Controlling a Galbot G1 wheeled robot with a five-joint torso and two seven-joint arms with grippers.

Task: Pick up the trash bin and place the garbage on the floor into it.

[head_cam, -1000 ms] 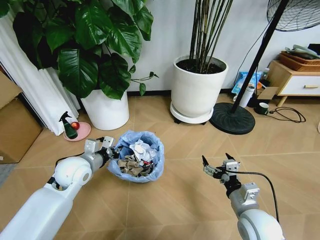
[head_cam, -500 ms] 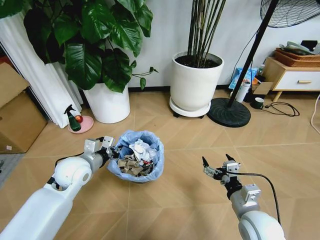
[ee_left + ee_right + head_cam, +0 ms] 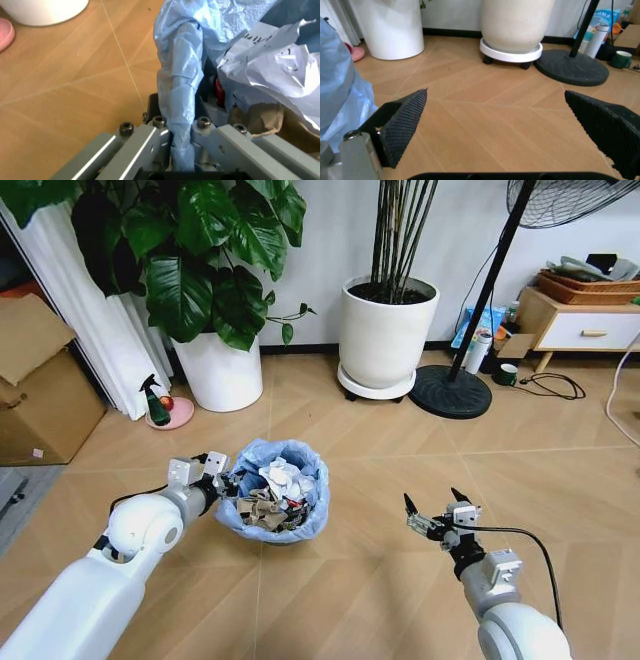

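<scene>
Reaching forward from the lower left, the left gripper (image 3: 222,478) pinches the blue-lined rim of the trash bin (image 3: 275,505), which holds the garbage (image 3: 275,492) of crumpled paper and packets. To the right, the right gripper (image 3: 438,510) hovers with fingers spread, holding nothing. Since a second ago the view has swung, bringing the cardboard box (image 3: 40,385) further in at left; arms and bin look unchanged. Wooden floor (image 3: 380,450) runs back to white plant pots (image 3: 385,335) and a fan base (image 3: 450,392).
</scene>
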